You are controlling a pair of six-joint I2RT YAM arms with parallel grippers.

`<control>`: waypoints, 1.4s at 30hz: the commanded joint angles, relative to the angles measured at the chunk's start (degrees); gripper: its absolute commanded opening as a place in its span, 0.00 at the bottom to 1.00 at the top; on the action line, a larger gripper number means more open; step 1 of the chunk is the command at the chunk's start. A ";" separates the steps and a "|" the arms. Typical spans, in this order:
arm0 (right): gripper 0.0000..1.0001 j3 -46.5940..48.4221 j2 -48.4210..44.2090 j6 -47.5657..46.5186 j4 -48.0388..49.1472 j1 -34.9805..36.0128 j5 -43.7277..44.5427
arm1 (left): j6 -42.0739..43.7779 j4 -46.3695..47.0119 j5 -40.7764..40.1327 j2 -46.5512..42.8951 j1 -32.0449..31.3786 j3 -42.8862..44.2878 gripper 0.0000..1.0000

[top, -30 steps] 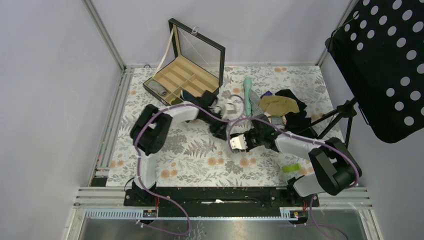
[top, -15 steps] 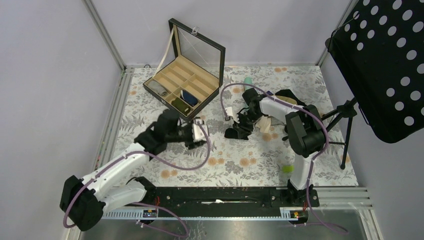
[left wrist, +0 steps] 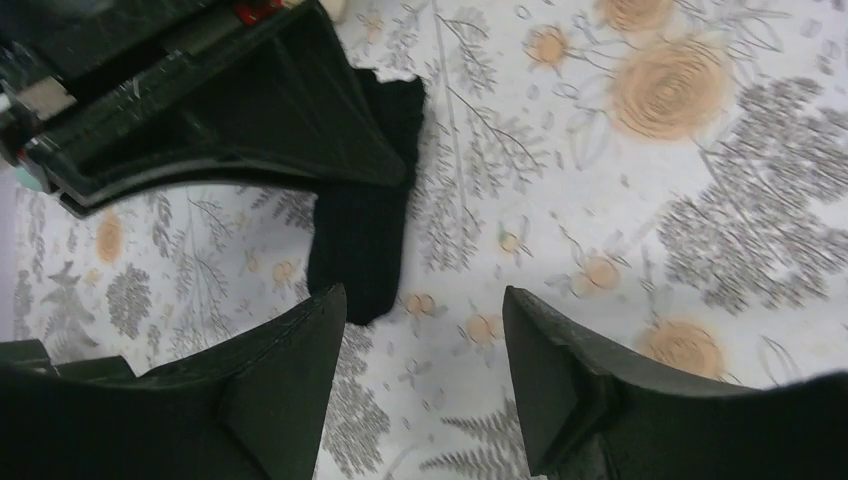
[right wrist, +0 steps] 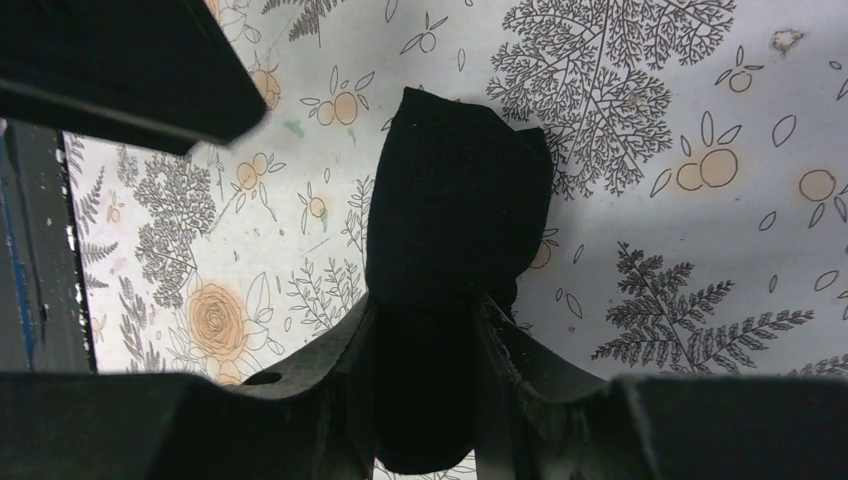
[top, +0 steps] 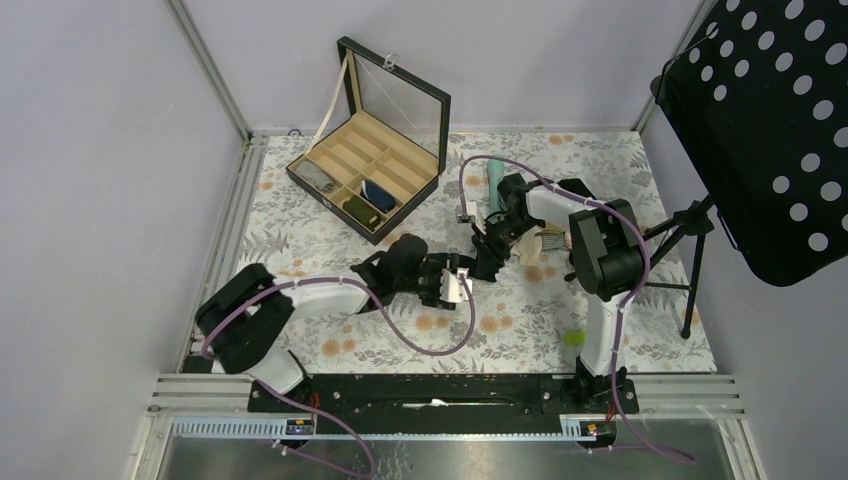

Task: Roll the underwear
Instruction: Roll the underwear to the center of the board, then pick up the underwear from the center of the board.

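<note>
Near the middle of the floral surface point(right wrist: 650, 150) lies the underwear point(right wrist: 455, 200), a dark bunched strip of cloth, one end pinched between the right tool's point(right wrist: 428, 320) narrow jaws; the left tool point(left wrist: 422, 300) hovers just beside it, jaws spread wide

Right hand point(right wrist: 430, 310): fingers point(right wrist: 335, 355) pinch the underwear point(right wrist: 455, 200) from both sides. Cloth dark, bunched, bulging out ahead of the fingertips, lying on the floral worktop point(right wrist: 650, 150). Black slab point(right wrist: 110, 60) ahead-left of hand, apart from cloth; identity unclear.
</note>
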 commanded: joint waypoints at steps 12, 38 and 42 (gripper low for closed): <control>0.16 -5.49 4.79 2.50 -4.03 -0.86 7.42 | 8.36 8.77 0.08 16.42 -0.58 11.76 0.65; 1.00 18.57 -14.45 2.18 -30.44 -12.06 -5.49 | 9.79 -25.75 9.72 8.26 9.75 22.54 0.00; 1.00 14.87 -21.41 8.49 -24.94 -13.08 -1.00 | 14.79 -32.69 13.17 6.81 17.08 27.91 0.00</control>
